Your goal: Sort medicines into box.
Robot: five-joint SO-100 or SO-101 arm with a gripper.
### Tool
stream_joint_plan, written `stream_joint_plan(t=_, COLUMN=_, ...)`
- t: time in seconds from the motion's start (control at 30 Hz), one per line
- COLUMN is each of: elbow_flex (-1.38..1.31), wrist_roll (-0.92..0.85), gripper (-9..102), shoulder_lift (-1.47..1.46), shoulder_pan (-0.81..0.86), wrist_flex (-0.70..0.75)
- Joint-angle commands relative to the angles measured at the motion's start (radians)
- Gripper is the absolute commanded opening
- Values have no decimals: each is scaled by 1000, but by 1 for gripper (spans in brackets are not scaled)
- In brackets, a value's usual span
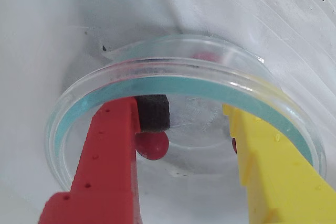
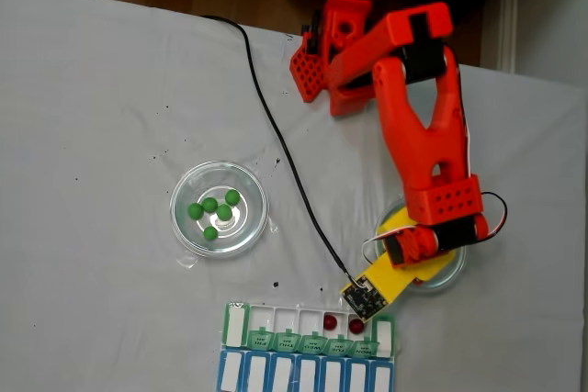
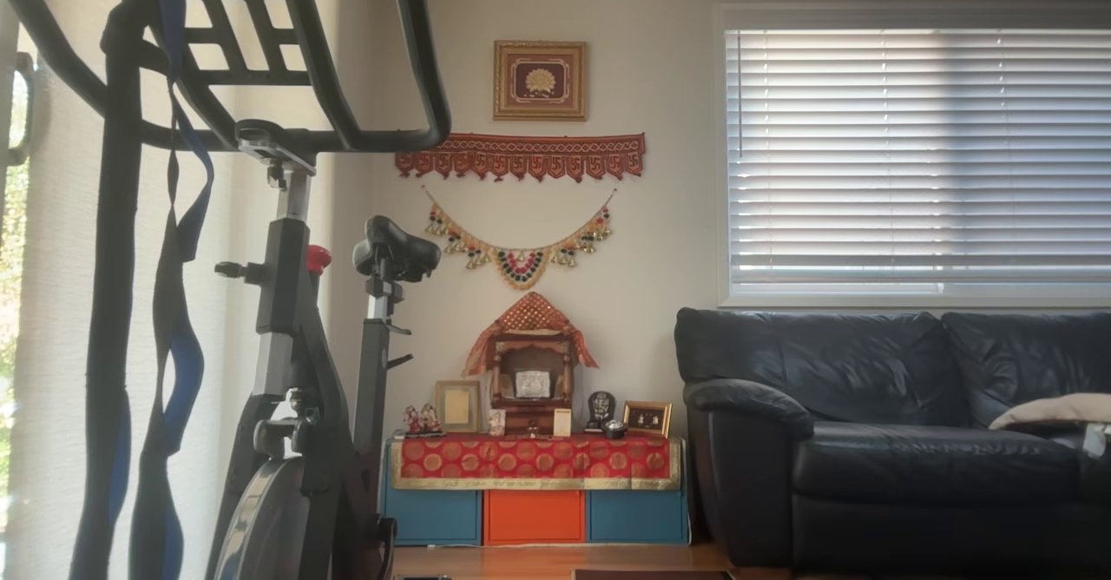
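Pincer (image 1: 184, 129) spread wide inside glass dish (image 1: 79, 103), red ball (image 1: 152, 145) touching red finger (image 1: 110, 150), ungripped.

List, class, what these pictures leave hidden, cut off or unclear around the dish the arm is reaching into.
- Fixed view: right dish contents, covered by the arm.
- Wrist view: a red ball half behind the yellow finger; another blurred by the glass rim.
- Fixed view: pill box cut off at the bottom edge.
- Claw: contact with nearest ball unclear.

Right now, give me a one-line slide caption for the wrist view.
Open gripper reaching into the glass dish, its red finger beside a dark red ball.
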Motion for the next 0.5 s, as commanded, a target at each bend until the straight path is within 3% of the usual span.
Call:
stream_joint_plan(t=0.0, elbow_flex=-55, wrist_roll=5, gripper=20, shoulder_lift=46, shoulder_pan=26, wrist_flex=8)
stream_joint_plan(t=0.47, elbow_flex=-61, wrist_roll=-9, gripper=20, shoulder_lift=46, shoulder_pan=38, wrist_flex=11)
